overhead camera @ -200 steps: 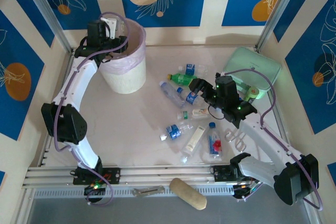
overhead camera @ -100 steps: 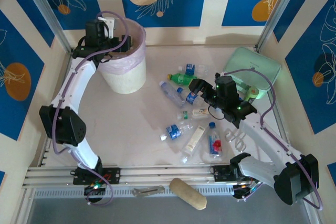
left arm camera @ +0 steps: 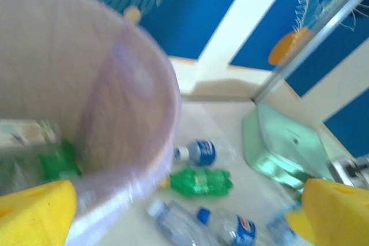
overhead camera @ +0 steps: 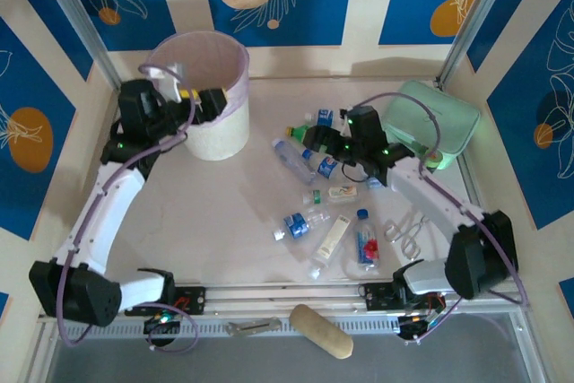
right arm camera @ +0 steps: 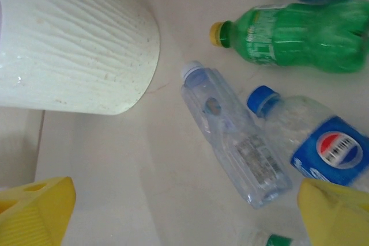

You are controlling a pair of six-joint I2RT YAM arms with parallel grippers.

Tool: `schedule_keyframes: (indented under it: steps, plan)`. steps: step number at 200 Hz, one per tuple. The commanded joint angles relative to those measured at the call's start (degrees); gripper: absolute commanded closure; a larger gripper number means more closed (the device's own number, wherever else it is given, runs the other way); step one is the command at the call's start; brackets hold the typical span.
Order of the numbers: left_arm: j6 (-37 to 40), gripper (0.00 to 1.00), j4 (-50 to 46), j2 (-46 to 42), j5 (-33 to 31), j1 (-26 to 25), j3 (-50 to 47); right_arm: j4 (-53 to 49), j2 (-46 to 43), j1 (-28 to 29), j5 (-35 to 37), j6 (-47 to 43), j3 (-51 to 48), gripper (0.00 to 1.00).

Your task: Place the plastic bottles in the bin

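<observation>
Once left jaws opened, arm (overhead camera: 108,208) began withdrawing

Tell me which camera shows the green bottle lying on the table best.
The right wrist view: the green bottle is large and sharp, on its side, yellow cap toward the bin. The top external view shows it small; the left wrist view shows it small and blurred.

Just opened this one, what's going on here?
Two robot arms are clearing plastic bottles off a table into a bin. The left gripper hangs open and empty at the bin's rim, and some bottles seem to lie inside already. The right gripper, also open, hovers over the pile by the green bottle and a clear bottle, gripping nothing. Roughly ten bottles lie on the table.
</observation>
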Motion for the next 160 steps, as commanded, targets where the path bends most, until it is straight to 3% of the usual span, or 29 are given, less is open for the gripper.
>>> schedule_keyframes:
  steps: [1,34,63,102,160]
  plan:
    - [-5.25,0.00,3.76,-6.10,4.18,-0.84,-8.12,-5.85,6.28,3.02,-4.83,-9.09,6.97,0.01]
    - [-5.48,0.00,0.76,-16.19,-3.48,-0.69,-18.09,-17.05,16.95,8.47,1.29,-11.56,18.27,0.00]
    - [-8.05,0.00,0.96,-21.20,-8.82,-0.72,-24.71,-20.09,22.27,12.29,5.84,-16.26,23.87,0.02]
    - [-15.20,0.00,7.93,-21.86,-7.41,-0.77,-32.07,-26.43,31.46,12.43,10.06,-32.47,35.05,0.01]
    - [-17.32,0.00,10.06,-21.82,-5.74,-0.72,-36.15,-35.15,44.86,12.06,15.62,-41.83,48.94,0.02]
